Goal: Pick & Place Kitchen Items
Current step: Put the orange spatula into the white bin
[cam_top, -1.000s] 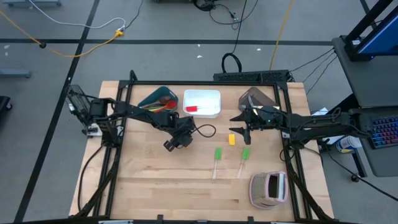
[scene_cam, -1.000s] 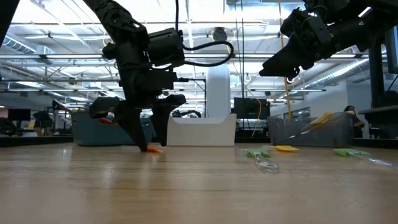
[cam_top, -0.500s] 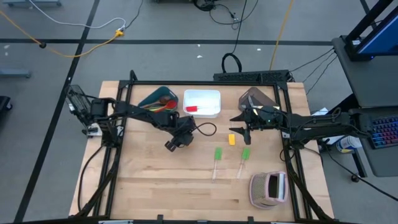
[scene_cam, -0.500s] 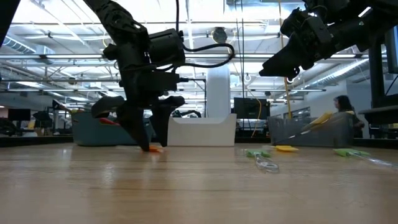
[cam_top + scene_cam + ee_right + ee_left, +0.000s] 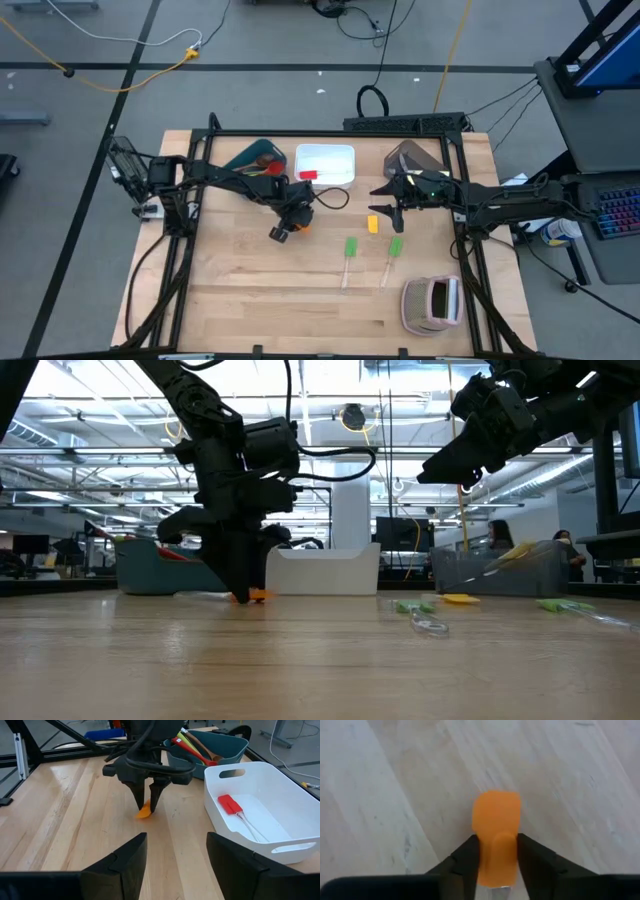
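Observation:
My left gripper [image 5: 243, 592] stands on the tabletop in front of the white bin, shut on a small orange spatula [image 5: 496, 820], which also shows in the high view as the orange spatula [image 5: 303, 226]. My right gripper [image 5: 386, 207] hangs open above the table near the brown bin [image 5: 415, 158], holding nothing. A yellow spatula [image 5: 373, 224] and two green spatulas [image 5: 350, 248] [image 5: 394, 247] lie flat on the wood. A red spatula [image 5: 230, 804] lies in the white bin [image 5: 340, 181]. Red, green and wooden utensils stand in the teal bin [image 5: 240, 158]. My left gripper pinches the orange spatula between its two fingers [image 5: 469, 857] at the narrow handle end of the orange head [image 5: 496, 862]. The fingers come from above, pointing down. The head [image 5: 257, 596] sticks out beyond the fingertips, low at the tabletop; the clear stick shows only in part.
A bulky pink-grey striped object [image 5: 432, 303] sits near the table's near right corner. The three bins line the far edge. Black frame rails run along the table's left and right sides. Bare wood lies toward the near left. People show in the room behind.
My left gripper has shut: its fingers stood apart on either side of the orange spatula and have now closed on it. Its wrist has shifted a little toward the white bin. The right arm has kept still.

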Controlling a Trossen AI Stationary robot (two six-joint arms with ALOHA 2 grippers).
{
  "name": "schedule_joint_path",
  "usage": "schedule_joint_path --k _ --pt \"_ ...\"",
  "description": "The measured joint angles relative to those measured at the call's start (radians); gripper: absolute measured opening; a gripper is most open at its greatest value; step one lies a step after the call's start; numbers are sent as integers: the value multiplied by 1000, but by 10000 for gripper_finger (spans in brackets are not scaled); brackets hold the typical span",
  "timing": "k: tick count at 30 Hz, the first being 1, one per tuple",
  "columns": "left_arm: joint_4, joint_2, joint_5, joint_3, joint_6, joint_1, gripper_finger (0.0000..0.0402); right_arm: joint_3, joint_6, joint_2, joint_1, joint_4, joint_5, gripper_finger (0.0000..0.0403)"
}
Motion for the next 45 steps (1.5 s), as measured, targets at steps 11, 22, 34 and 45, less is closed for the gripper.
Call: schedule_joint_path --k 11,22,34,45 --pt "85 -24 -12 -7 -244 -2 64 0 0 0 0 0 0 196" --pt "322 -189 -237 -9 -188 8 10 0 0 0 0 1 0 196" --pt "176 -176 -50 -5 -232 35 107 -1 -2 6 0 -6 0 196" --pt "267 -10 -199 -3 -205 -13 203 -1 0 76 0 1 0 196"
